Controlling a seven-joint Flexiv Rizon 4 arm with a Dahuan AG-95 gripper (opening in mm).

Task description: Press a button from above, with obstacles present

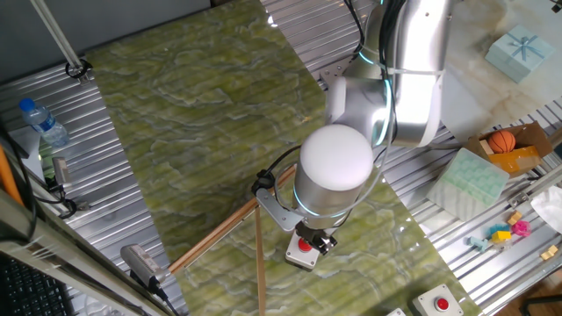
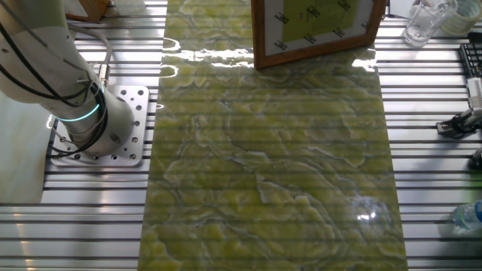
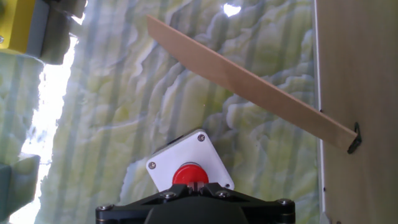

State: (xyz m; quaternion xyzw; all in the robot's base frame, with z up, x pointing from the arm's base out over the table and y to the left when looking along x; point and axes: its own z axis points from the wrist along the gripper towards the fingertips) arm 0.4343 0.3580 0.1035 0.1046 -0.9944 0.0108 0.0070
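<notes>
Button: the round red button [image 3: 190, 175] sits in a light grey square box [image 3: 186, 159] with rounded corners, low in the hand view at 6 o'clock, its lower edge hidden by the black gripper body; in one fixed view the box [image 1: 303, 254] lies on the green marbled mat just under the arm.
Gripper: the gripper [image 1: 316, 239] hangs right over the button, touching or nearly so; I cannot tell whether the fingers are parted or together.
Obstacles: 2 thin light brown sticks [image 1: 230, 225] meet at an angle at 10 to 11 o'clock from the box; 1 runs toward 8 o'clock, the other [image 1: 260, 268] toward 6 o'clock.
Mat: green marbled mat [image 1: 193, 132] on a ribbed metal table [image 1: 114, 202].
Surroundings: a 2nd grey red-button box [image 1: 439, 304] lies well apart at 4 o'clock; a water bottle [image 1: 42, 123] lies at 10 o'clock.
</notes>
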